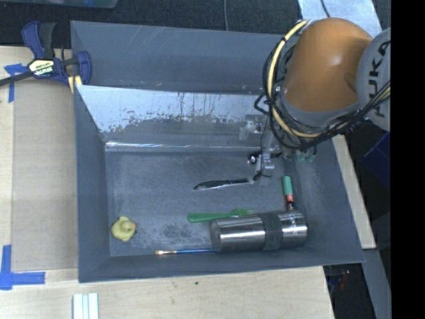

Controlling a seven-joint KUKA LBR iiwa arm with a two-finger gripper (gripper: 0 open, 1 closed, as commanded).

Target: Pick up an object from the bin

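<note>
Camera view: gripper (pixel 263 168) at the right end of a slim black utensil (pixel 219 185); its opening cannot be told. Nearby: green stick (pixel 219 214), steel cylinder (pixel 259 232)

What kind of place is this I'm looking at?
Probably a robotics lab's bin-picking test station: an orange-covered robot arm reaches into a grey metal bin holding unrelated loose things, like a shiny silver metal cylinder and a small yellow lump.

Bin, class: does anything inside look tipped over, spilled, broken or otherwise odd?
The metal flask lies on its side near the front wall of the bin, beside a green stick. Nothing looks spilled or broken; the other small things are simply scattered.
</note>
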